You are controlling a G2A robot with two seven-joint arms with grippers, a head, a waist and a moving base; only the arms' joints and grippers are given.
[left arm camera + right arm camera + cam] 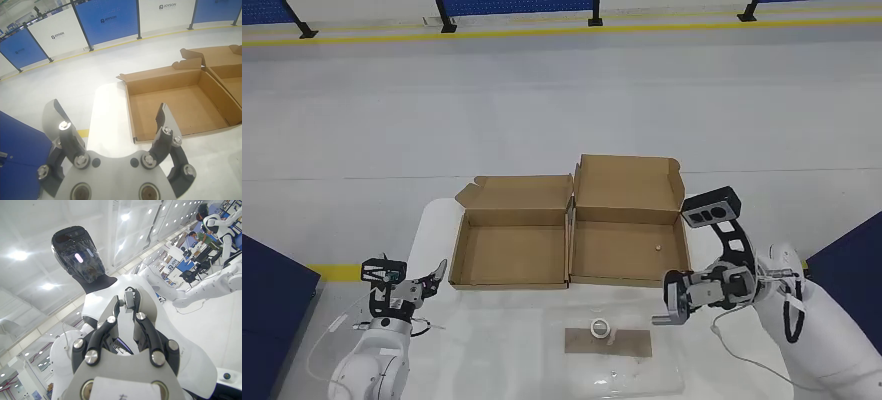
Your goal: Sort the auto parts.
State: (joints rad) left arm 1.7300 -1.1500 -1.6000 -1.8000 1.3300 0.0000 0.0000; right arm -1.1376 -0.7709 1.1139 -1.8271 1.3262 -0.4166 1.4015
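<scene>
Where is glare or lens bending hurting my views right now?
Left wrist view: the table glares white beneath the left claw, and the yellow floor line curves. Right wrist view: ceiling lights flare, yet the metal part in the right claw shows plainly. Top view: even light, pale table against pale floor.

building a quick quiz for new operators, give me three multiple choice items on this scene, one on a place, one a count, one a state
1. Where is the white ring? A on the floor B in a gripper C on the brown sheet
2. How many boxes are there? A one B two C three
3. The right gripper is: A shut on a metal part B open C shut on the ring

Answers: 1 C, the ring rests on the sheet. 2 B, two stand side by side. 3 A, its fingers clamp the part.
</scene>
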